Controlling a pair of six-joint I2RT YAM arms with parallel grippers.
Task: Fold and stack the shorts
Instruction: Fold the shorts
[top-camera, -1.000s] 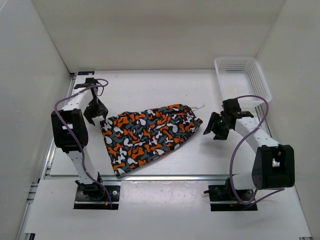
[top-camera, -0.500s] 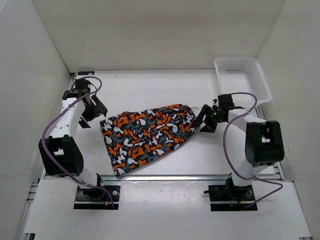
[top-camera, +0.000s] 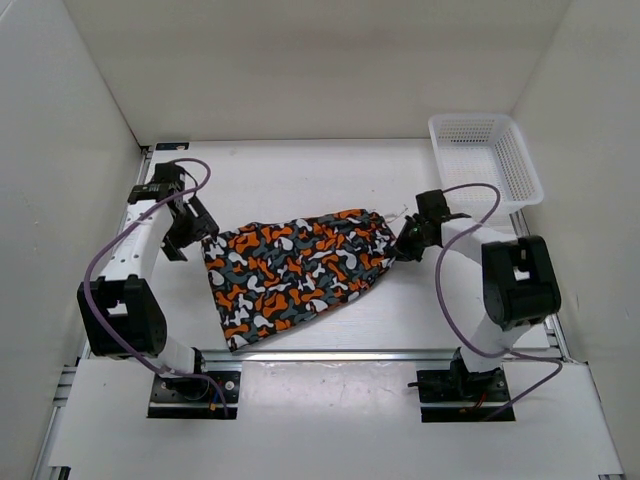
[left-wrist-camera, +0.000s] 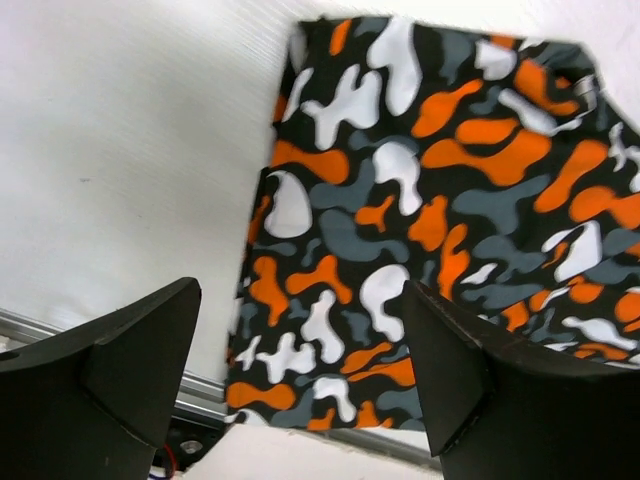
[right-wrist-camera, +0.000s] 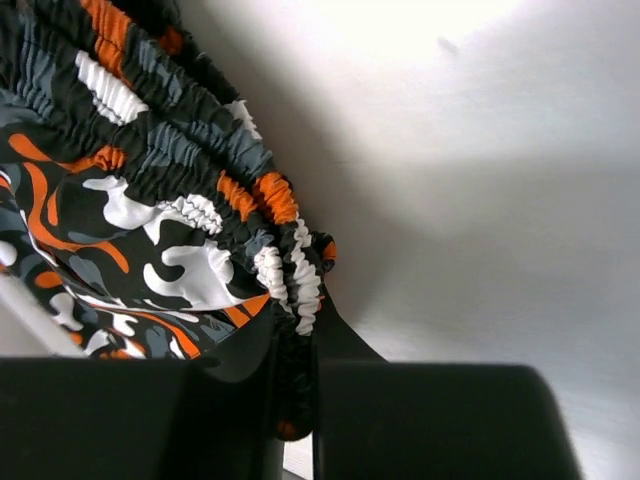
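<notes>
White table (top-camera: 300, 170), walled in on three sides. The shorts (top-camera: 290, 270) lie flat mid-table, slightly toward the near side. The long axis runs diagonally from near-left to far-right. The gathered waistband (right-wrist-camera: 200, 170) is the narrow end, pointing far-right; the wide hem end points near-left, with its near corner close to the table's near edge.

White mesh basket (top-camera: 524, 165) sits in the far-right corner, well apart from the shorts.

The left gripper (top-camera: 195, 228) is at the far-left corner of the shorts. Its jaws are spread wide, nothing between them, and the fabric's left edge lies below the gap in the wrist view. It doesn't touch the cloth.

The right gripper (top-camera: 405, 243) is at the waistband end, with its fingers (right-wrist-camera: 420, 420) clamped together on a bunched bit of the elastic edge.
</notes>
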